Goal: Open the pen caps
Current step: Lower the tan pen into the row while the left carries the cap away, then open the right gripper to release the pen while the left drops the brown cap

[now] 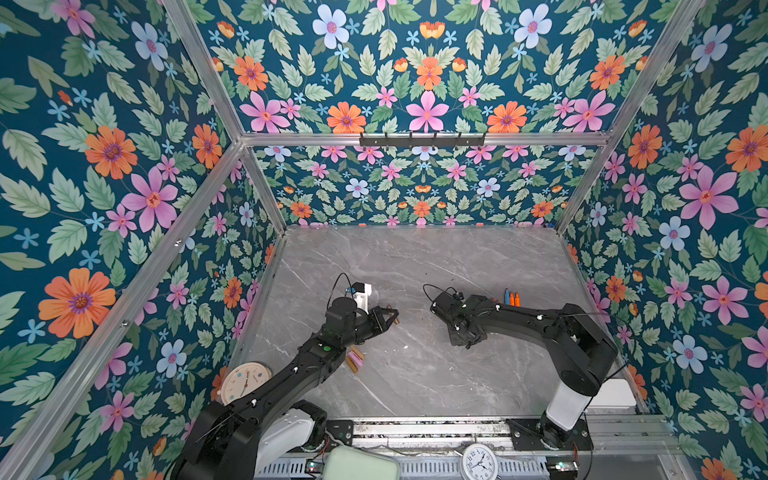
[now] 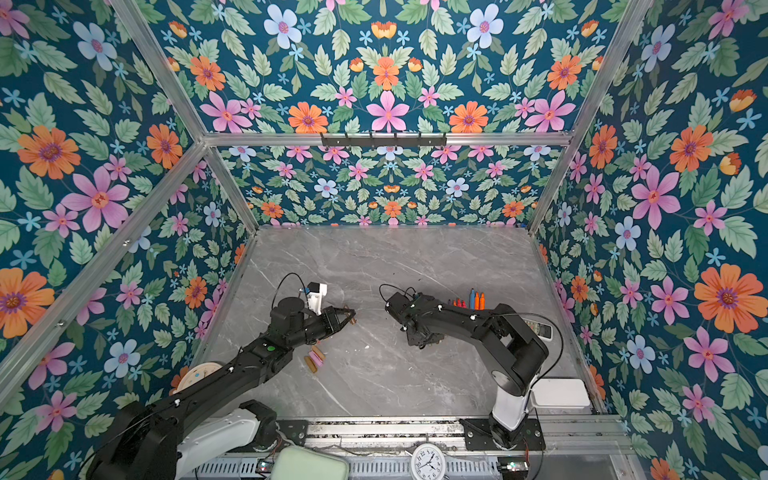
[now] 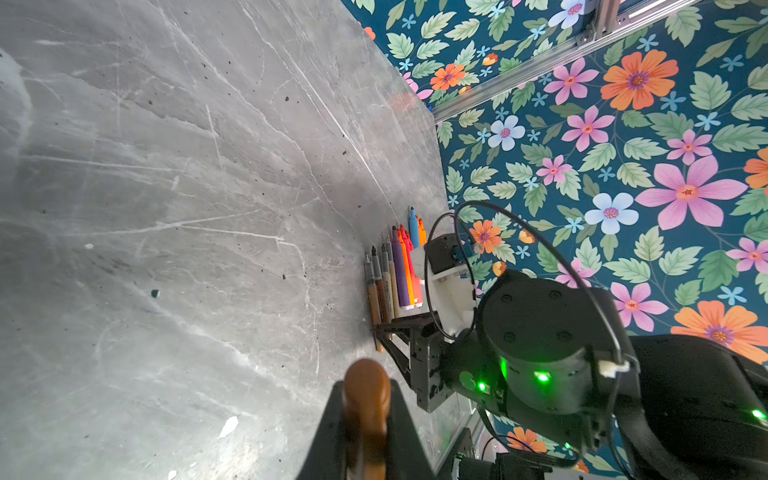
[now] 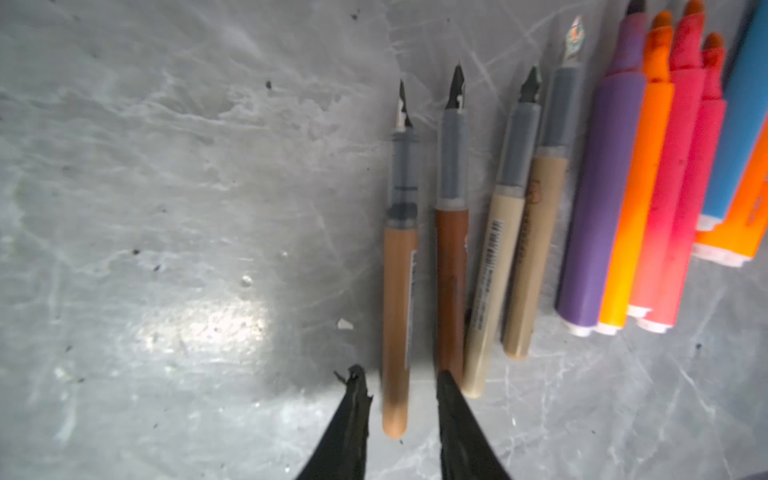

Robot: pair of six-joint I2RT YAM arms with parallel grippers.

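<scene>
The left arm (image 1: 291, 374) and the right arm (image 1: 536, 322) are both matte black, with rounded joint housings and white base sections (image 1: 567, 405). A thin black cable (image 1: 340, 274) loops over each wrist beside a white camera mount (image 1: 362, 296). Green lights (image 3: 542, 377) glow on one joint. The right end effector (image 4: 399, 380) has tapered black fingers (image 4: 457, 428).

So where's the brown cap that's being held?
The brown cap is pinched in the left gripper, left of centre in both top views, farther back than the loose caps by that arm.
</scene>
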